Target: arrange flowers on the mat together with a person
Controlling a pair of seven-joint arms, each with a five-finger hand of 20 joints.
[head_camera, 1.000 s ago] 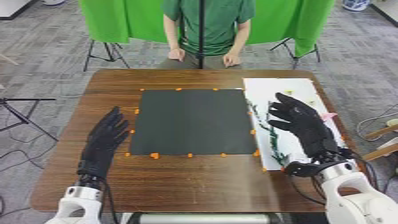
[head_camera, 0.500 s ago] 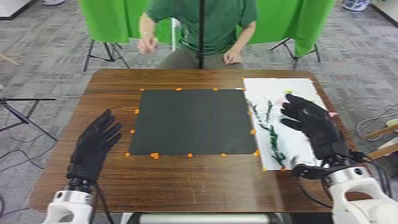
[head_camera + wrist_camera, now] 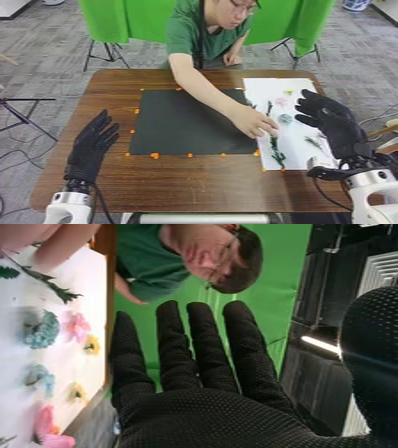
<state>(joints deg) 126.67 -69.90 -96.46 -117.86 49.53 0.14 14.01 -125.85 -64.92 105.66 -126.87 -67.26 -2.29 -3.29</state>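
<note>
One green stem [image 3: 279, 158]: long axis 12-to-6 o'clock
From right hand [image 3: 335, 123]: stem towards 8 o'clock
Nearest: person's hand [image 3: 251, 121], at the stem
Right hand's state: extended, apart, empty

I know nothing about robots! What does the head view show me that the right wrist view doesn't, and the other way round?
Head view: the dark mat, the wooden table's near half and the robot's left hand, open over the table's left side.

Right wrist view: a glowing light strip and a bright pink flower.

Both: the robot's right hand, open; the white sheet with green sprigs and a blue flower; a person's hand at the sprigs; and the green curtain.
</note>
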